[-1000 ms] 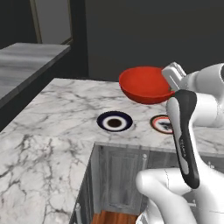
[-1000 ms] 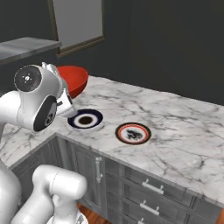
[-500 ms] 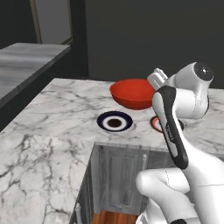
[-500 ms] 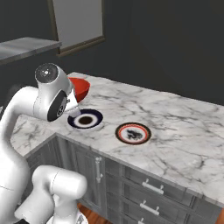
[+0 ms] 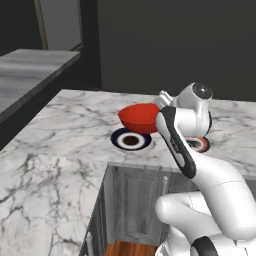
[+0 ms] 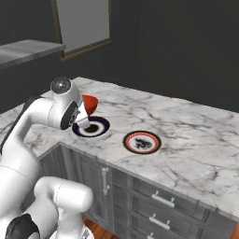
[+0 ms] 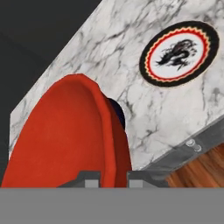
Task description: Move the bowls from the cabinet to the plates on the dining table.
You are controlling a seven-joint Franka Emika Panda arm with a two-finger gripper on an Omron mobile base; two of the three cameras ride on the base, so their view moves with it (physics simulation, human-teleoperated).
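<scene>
The glossy bright red round bowl (image 5: pixel 139 117) is being gripped by its rim in the clenched tool (image 7: pixel 113 177) and is being held tilted above the white plate with the dark rim (image 5: pixel 131 139) on the veined white-grey marble desk (image 5: pixel 60 150). The second plate, red-edged with a dark figure (image 6: pixel 142 142), is lying nearby, uncovered.

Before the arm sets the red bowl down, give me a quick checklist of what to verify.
1. Grip: gripper shut on the red bowl's rim: ok.
2. Bowl above the dark-rimmed plate, overlapping it: ok.
3. Bowl seated on that plate: not ok, it hangs tilted above it.
4. Patterned plate free for the next bowl: ok.
5. Table around both plates unobstructed: ok.
</scene>
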